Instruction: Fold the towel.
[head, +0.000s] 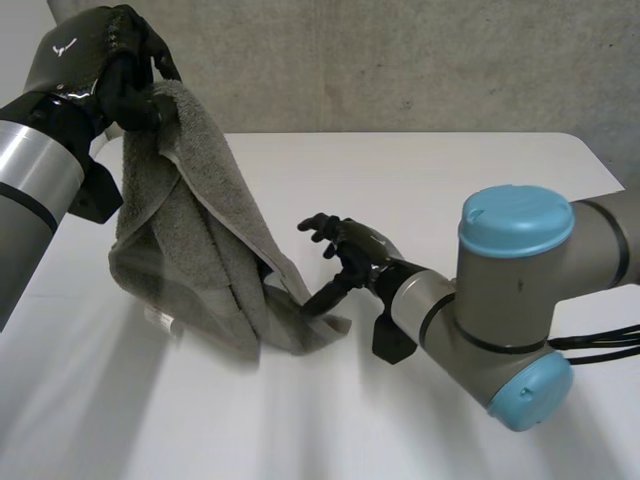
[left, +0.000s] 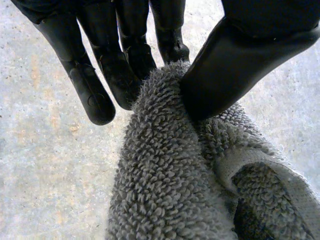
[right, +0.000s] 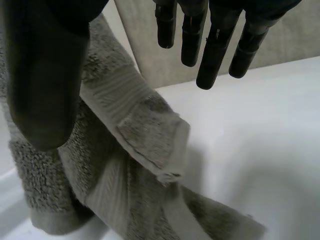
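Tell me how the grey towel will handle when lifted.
Likely floppy: the towel hangs limp from the left hand, its lower end dangling over the table. Probably not slippery: its looped pile sits pinched between thumb and fingers. It may swing, so the open right hand may need to steady it.

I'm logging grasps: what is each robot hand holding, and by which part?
The left robot hand pinches the grey towel at its raised upper end, between thumb and fingers. The right robot hand is open and holds nothing.
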